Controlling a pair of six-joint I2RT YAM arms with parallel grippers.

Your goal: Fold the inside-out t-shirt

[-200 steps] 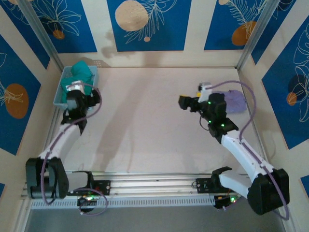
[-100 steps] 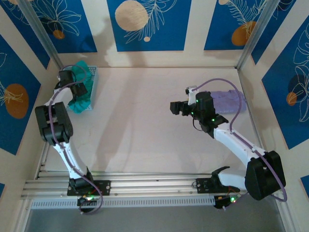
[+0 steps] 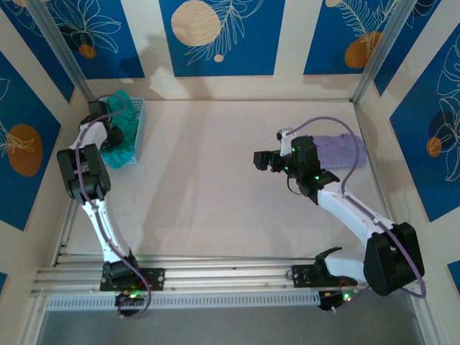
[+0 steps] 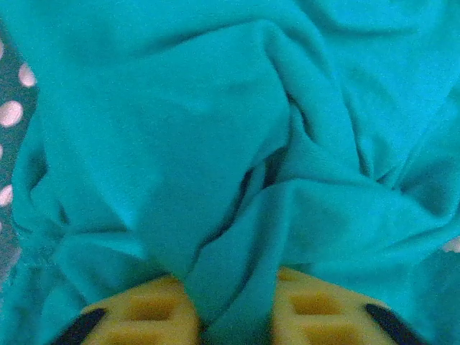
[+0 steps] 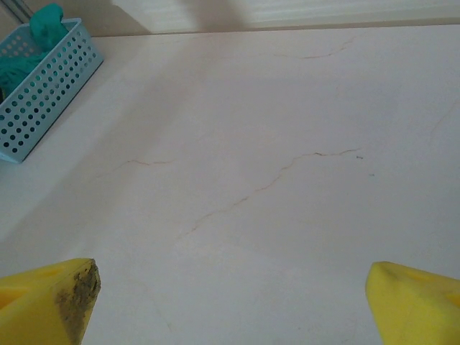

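The inside-out t-shirt [image 3: 121, 144] is a crumpled teal-green heap at the table's far left, spilling out of a light blue basket [image 3: 139, 109]. My left gripper [image 3: 106, 134] reaches down into that heap. In the left wrist view a fold of the t-shirt [image 4: 215, 144] is pinched between the yellow fingers [image 4: 136, 313], so the left gripper [image 4: 233, 316] is shut on the cloth. My right gripper [image 3: 257, 159] hovers over the bare middle of the table, open, its yellow fingertips [image 5: 54, 302] far apart with nothing between them [image 5: 230, 302].
A pale lavender folded garment [image 3: 343, 151] lies at the right, behind the right arm. In the right wrist view the perforated blue basket [image 5: 43, 93] stands at the far left with teal cloth [image 5: 44, 20] over its rim. Walls close in on the left, back and right.
The left arm has swung down into the basket, and its gripper has closed on the t-shirt, which now hangs out onto the table. The right arm shifted left.
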